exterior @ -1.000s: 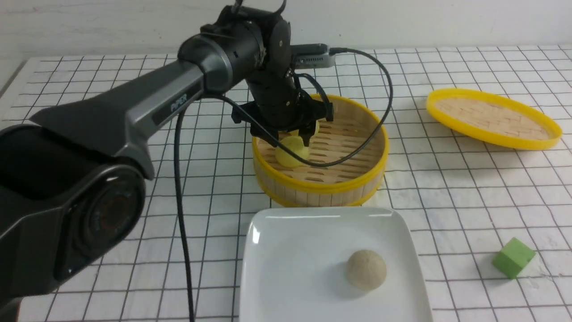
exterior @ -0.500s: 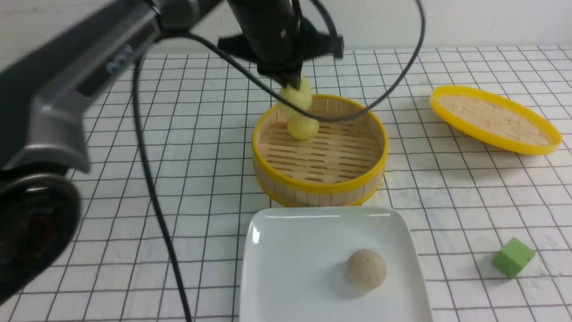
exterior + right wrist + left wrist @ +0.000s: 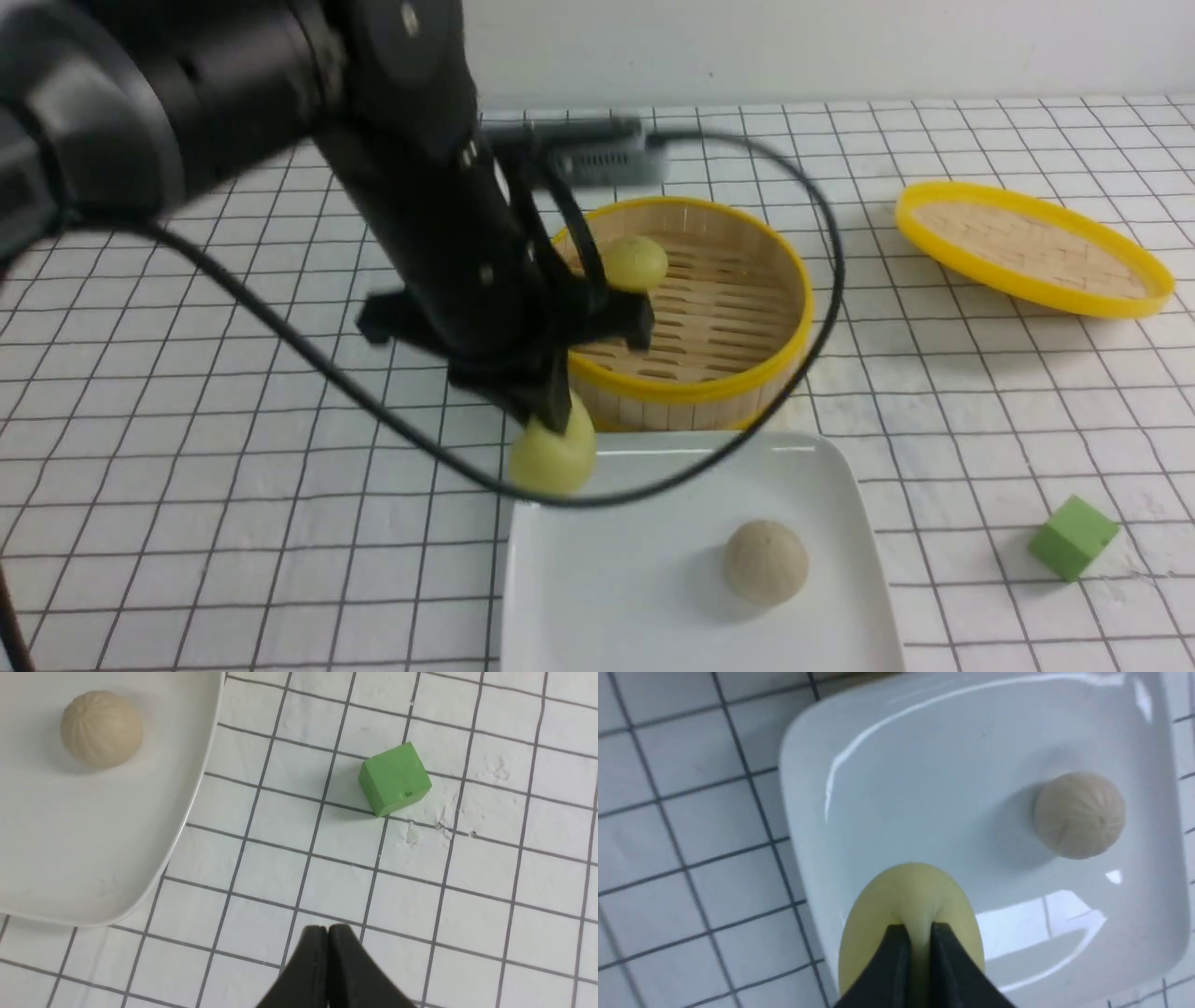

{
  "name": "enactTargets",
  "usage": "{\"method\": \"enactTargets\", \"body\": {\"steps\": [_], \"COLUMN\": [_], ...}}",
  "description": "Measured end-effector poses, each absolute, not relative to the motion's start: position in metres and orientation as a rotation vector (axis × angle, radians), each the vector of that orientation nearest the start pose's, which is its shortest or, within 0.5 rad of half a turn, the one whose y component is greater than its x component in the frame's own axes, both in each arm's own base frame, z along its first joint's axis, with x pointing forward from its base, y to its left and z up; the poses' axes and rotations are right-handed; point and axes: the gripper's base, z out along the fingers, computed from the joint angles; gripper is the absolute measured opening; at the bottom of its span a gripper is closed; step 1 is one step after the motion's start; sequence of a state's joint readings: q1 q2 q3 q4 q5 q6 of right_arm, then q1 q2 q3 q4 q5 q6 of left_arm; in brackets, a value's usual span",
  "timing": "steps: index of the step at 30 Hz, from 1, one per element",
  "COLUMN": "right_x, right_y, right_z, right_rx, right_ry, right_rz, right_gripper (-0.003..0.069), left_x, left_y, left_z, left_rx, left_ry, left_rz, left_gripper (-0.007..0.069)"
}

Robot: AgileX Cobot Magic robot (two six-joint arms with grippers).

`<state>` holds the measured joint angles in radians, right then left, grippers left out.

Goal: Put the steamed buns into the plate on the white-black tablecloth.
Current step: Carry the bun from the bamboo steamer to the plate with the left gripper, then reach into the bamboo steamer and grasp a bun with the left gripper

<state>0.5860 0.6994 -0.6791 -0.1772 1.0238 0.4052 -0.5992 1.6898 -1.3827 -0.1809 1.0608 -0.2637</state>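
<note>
My left gripper (image 3: 557, 422) (image 3: 918, 927) is shut on a pale yellow steamed bun (image 3: 553, 457) (image 3: 909, 896), pinching its top, and holds it just above the far left corner of the white plate (image 3: 653, 485) (image 3: 896, 788). A beige-white steamed bun (image 3: 766, 561) (image 3: 1080, 814) (image 3: 101, 728) lies on the plate's right half. Another pale yellow steamed bun (image 3: 635, 261) sits in the bamboo steamer basket (image 3: 738, 383). The white-black tablecloth (image 3: 980, 392) covers the table. My right gripper (image 3: 328, 928) is shut and empty above bare cloth beside the plate (image 3: 154, 849); it does not show in the front view.
A green cube (image 3: 1073, 538) (image 3: 395, 779) lies on the cloth right of the plate. The steamer's flat yellow-rimmed lid (image 3: 1032, 247) rests at the far right. The left arm's black cable (image 3: 392, 420) loops over the plate's far edge and the basket.
My left gripper closed on a yellow bun in the basket, lifted it out, and has carried it toward me to the plate's far left corner. The beige bun has not moved.
</note>
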Motion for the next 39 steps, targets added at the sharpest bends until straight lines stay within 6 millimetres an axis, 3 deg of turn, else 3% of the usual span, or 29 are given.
{"method": "enactTargets", "body": {"steps": [2,5,6,10,12,15,20,24,26,28,29,30,31,34,39], "right_x": [0.099,0.099,0.099,0.090,0.084,0.058,0.022,0.006,0.004,0.004,0.005,0.005,0.007,0.011,0.014], "right_y": [0.049,0.049,0.049,0.043,0.039,0.021,-0.003,-0.010,-0.009,-0.008,-0.005,-0.005,-0.002,0.000,0.002], "right_z": [0.300,0.300,0.300,0.305,0.307,0.314,0.315,0.314,0.314,0.314,0.314,0.314,0.313,0.313,0.313], "right_rx": [-0.282,-0.282,-0.282,-0.270,-0.264,-0.233,-0.192,-0.181,-0.185,-0.188,-0.192,-0.193,-0.197,-0.200,-0.203], "right_ry": [2.497,2.496,2.492,2.462,2.449,2.382,2.286,2.237,2.241,2.250,2.266,2.268,2.287,2.309,2.326], "right_rz": [0.179,0.180,0.182,0.199,0.206,0.243,0.302,0.372,0.405,0.415,0.428,0.430,0.436,0.429,0.423], "right_gripper": [0.0010,0.0010,0.0012,0.0012,0.0012,0.0012,0.0012,0.0012,0.0012,0.0012,0.0012,0.0012,0.0015,0.0018,0.0022], "left_x": [0.275,0.272,0.274,0.278,0.278,0.277,0.289,0.315,0.338,0.355,0.375,0.378,0.402,0.430,0.460], "left_y": [-0.217,-0.227,-0.232,-0.238,-0.238,-0.237,-0.241,-0.240,-0.239,-0.238,-0.238,-0.238,-0.239,-0.246,-0.261], "left_z": [0.251,0.226,0.216,0.204,0.204,0.212,0.255,0.298,0.322,0.330,0.331,0.330,0.321,0.298,0.258], "left_rx": [0.395,0.397,0.394,0.381,0.380,0.379,0.379,0.279,0.216,0.183,0.147,0.144,0.115,0.095,0.097], "left_ry": [2.897,2.902,2.900,2.899,2.895,2.874,2.743,2.642,2.579,2.561,2.555,2.555,2.562,2.582,2.570], "left_rz": [-0.414,-0.417,-0.421,-0.431,-0.433,-0.447,-0.451,-0.450,-0.465,-0.460,-0.450,-0.448,-0.428,-0.405,-0.391], "left_gripper": [0.0101,0.0174,0.0234,0.0382,0.0420,0.0493,0.0509,0.0502,0.0499,0.0498,0.0499,0.0499,0.0499,0.0499,0.0499]}}
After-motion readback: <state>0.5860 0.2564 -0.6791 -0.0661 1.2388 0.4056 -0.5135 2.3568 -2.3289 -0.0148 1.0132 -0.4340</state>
